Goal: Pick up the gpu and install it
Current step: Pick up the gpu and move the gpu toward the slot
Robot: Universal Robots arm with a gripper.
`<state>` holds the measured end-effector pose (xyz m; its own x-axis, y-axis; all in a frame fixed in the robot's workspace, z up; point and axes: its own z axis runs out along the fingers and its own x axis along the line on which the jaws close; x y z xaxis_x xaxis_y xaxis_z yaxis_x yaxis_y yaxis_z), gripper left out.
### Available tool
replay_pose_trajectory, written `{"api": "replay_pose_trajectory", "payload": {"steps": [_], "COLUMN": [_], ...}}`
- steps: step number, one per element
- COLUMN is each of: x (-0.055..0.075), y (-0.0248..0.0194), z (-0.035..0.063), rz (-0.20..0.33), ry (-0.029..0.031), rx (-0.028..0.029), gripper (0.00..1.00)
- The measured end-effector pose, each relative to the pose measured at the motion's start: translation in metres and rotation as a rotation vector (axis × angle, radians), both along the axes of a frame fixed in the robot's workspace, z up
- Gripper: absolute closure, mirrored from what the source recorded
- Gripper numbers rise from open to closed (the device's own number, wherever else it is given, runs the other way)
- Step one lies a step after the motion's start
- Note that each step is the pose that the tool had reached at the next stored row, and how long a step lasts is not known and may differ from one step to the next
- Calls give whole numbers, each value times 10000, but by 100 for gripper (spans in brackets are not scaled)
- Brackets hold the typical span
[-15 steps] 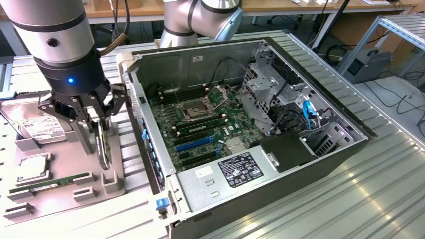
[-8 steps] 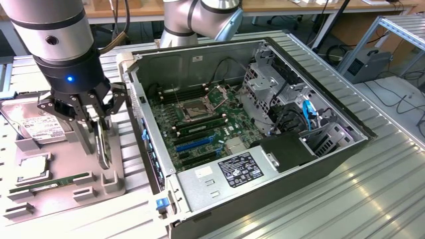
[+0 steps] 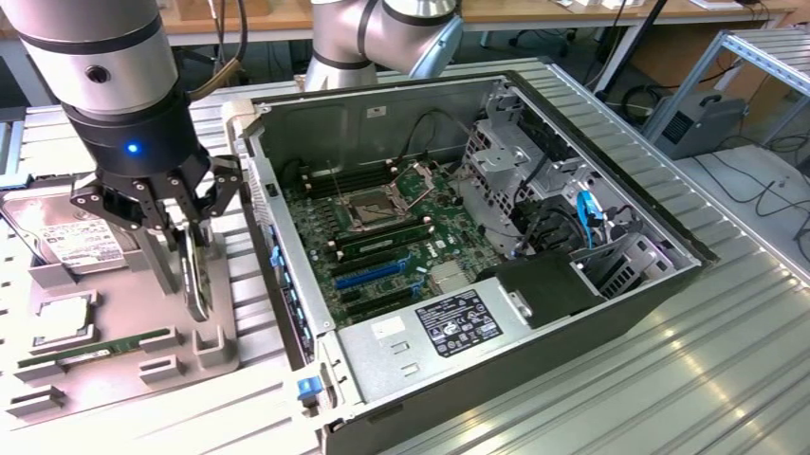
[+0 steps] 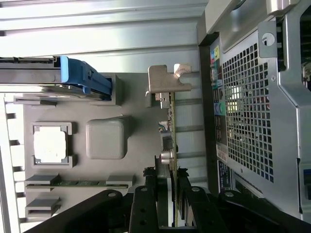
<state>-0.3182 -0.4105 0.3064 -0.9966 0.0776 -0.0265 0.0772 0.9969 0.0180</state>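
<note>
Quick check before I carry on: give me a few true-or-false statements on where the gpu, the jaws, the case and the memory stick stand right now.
1. The gpu is held up above the gray tray, outside the computer case. True.
2. The gripper has its jaws on either side of the gpu. True.
3. The gpu is seated on the motherboard. False: it is held above the tray.
4. The computer case is closed. False: its side is open, with the motherboard exposed.
5. The memory stick lies in the tray. True.
</note>
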Motion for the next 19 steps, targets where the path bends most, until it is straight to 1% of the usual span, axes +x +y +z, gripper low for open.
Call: {"api": "replay_pose_trajectory", "payload": {"steps": [19], "x": [0], "y": [0], "z": [55], "rz": [0], "ry": [0], "rx": [-13], "gripper": [71]}}
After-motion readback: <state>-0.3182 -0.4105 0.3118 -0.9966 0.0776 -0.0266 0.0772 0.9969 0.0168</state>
